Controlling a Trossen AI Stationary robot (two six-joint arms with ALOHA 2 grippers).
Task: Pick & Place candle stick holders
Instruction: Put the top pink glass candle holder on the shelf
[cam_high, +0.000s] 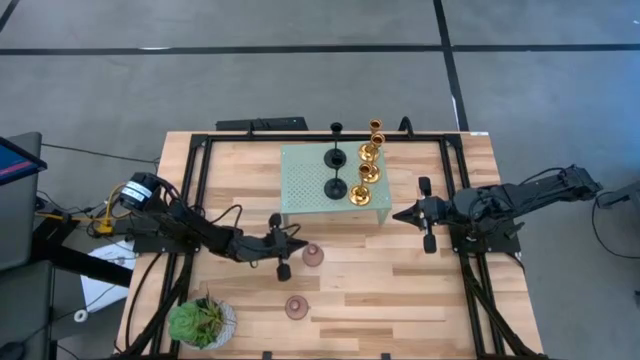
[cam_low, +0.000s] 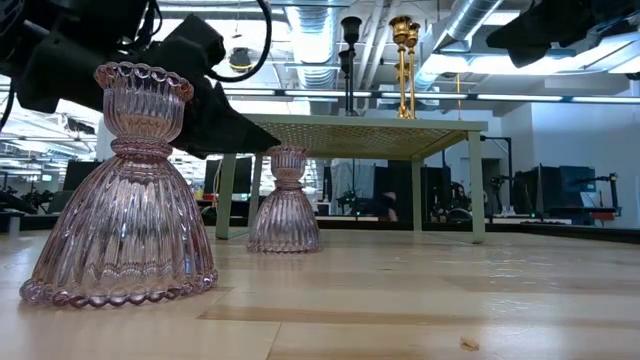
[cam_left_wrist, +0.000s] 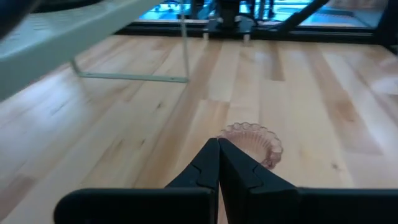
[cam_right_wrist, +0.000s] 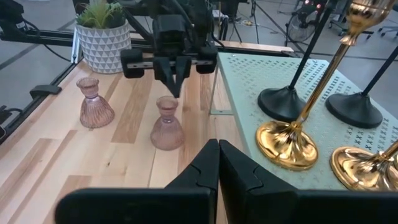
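So the candle stick holders are split up around the pale green platform (cam_high: 331, 185). Two black ones (cam_high: 336, 157) and three gold ones (cam_high: 361, 194) are standing upright on top of it, the blacks toward its middle and the golds along the edge that faces the right arm. The two pink glass holders are down on the wooden table (cam_high: 400, 290) instead: one (cam_high: 312, 255) sits just off the platform's front corner on the left arm's side, and the other (cam_high: 296, 307) is further out from the platform, toward the potted plant (cam_high: 203, 322).

The left gripper (cam_high: 302, 243) is hovering right by that nearer pink holder (tips basically over its scalloped rim, in the right wrist view it hangs just above it (cam_right_wrist: 175, 87)). Its fingers are pressed together with nothing between them.

The right gripper (cam_high: 397, 214) is parked just off the platform's other front corner, pointing at it, fingers also pinched together and holding nothing.
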